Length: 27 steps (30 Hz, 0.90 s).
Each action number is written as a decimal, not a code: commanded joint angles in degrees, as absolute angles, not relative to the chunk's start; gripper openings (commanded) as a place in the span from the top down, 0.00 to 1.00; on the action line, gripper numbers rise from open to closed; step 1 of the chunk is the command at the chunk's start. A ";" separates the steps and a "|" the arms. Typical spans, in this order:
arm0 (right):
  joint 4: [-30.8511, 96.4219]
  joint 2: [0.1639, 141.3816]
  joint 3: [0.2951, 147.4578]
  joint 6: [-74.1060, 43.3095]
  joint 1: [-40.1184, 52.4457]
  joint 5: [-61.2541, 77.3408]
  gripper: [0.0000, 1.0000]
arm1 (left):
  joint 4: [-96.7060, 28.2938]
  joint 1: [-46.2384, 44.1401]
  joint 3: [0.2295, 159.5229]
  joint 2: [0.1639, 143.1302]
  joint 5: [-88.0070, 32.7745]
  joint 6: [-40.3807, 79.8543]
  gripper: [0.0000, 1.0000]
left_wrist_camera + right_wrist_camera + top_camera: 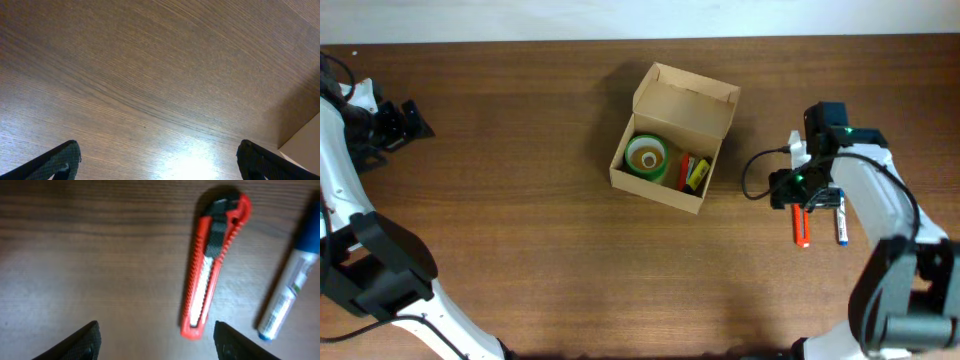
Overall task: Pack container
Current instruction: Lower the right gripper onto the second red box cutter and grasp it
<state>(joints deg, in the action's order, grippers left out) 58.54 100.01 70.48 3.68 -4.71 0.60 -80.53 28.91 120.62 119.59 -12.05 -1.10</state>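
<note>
The tan cardboard container [663,192] stands open at the table's middle, its flap lid raised at the back. Inside are a green tape roll [646,157] and red and yellow items [692,173]. My right gripper [804,197] is open and empty above a red utility knife [801,228], which lies on the table next to a blue-capped marker [841,225]. In the right wrist view the knife [212,265] lies between my open fingers [157,340], nearer the right one, with the marker [290,287] to the right. My left gripper [412,120] is open and empty at the far left, over bare wood [158,162].
The table's far edge meets a white wall along the top of the overhead view. A pale corner [305,145] shows at the right of the left wrist view.
</note>
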 commanded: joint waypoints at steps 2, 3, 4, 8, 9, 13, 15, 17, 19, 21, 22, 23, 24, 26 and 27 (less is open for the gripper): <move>56.90 104.12 70.35 4.47 -7.84 1.93 0.27 | -80.53 29.04 120.36 119.24 -12.64 -2.22 0.00; 56.77 104.62 70.35 4.47 -8.62 1.74 0.27 | -80.53 29.04 120.36 119.24 -12.64 -2.22 0.00; 56.75 105.06 70.35 4.47 -9.50 1.67 0.27 | -80.53 29.04 120.36 119.24 -12.64 -2.22 0.00; 56.75 105.43 70.35 4.49 -12.95 1.87 0.27 | -80.53 29.04 120.36 119.24 -12.64 -2.22 0.01; 56.93 105.43 70.35 4.49 -13.50 2.07 0.27 | -80.53 29.04 120.36 119.24 -12.64 -2.22 0.00; 58.15 105.49 70.28 4.51 -14.20 3.14 0.27 | -80.53 29.04 120.36 119.24 -12.64 -2.22 0.00; 58.26 105.49 70.28 4.54 -13.69 3.51 0.27 | -80.53 29.04 120.36 119.24 -12.67 -2.22 0.00; 58.22 105.49 70.28 4.60 -13.08 3.46 0.27 | -80.53 29.04 120.36 119.24 -12.64 -2.22 0.01; 58.19 105.49 70.28 5.63 -12.51 3.46 0.27 | -80.53 29.04 120.36 119.24 -12.64 -2.22 0.00; 57.78 105.49 70.28 5.58 -12.27 3.25 0.27 | -80.53 29.04 120.36 119.24 -12.64 -2.22 0.01; 57.52 105.51 70.28 5.58 -12.29 3.25 0.27 | -80.53 29.04 120.36 119.24 -12.64 -2.22 0.01; 57.08 105.73 70.28 5.56 -12.29 3.25 0.27 | -80.53 29.04 120.36 119.24 -12.64 -2.22 0.01; 56.69 105.91 70.28 5.56 -12.29 3.22 0.27 | -80.53 29.04 120.36 119.24 -12.64 -2.22 0.00; 56.12 106.63 70.28 5.56 -12.29 3.14 0.27 | -80.53 29.04 120.36 119.24 -12.64 -2.22 0.00; 55.83 107.11 70.28 5.56 -12.29 3.01 0.27 | -80.53 29.04 120.36 119.24 -12.64 -2.22 0.01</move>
